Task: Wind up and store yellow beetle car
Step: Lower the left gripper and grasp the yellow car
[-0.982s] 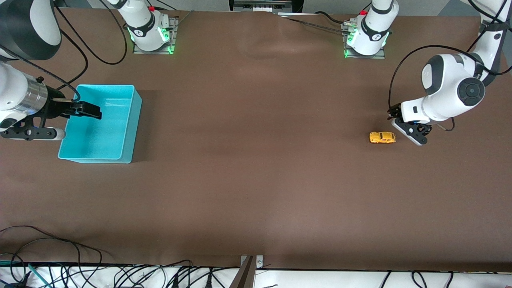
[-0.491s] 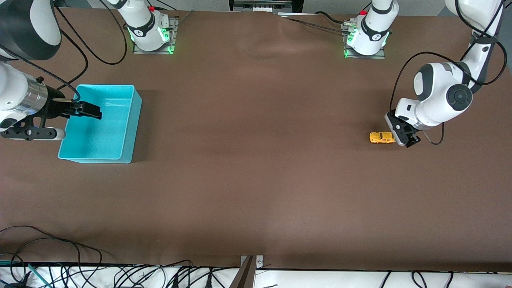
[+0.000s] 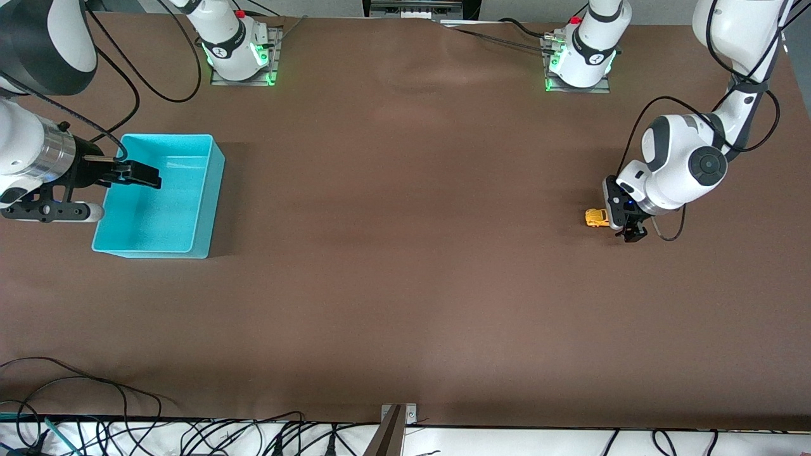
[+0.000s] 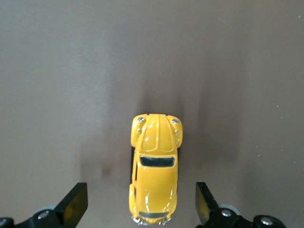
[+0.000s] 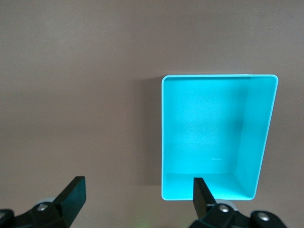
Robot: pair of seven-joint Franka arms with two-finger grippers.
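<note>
Left wrist view shows my left gripper [image 4: 141, 209] spread wide over the tiny yellow beetle-shaped toy car [image 4: 154, 170], one finger on each side of its body and not touching it. The car stands on the brown table [image 3: 405, 253] toward the left arm's end. I judge I am at the approach step; next I should go down and close on its sides. My right gripper [image 5: 135, 202] waits, also spread wide, over the empty cyan plastic bin [image 5: 213, 137]
</note>
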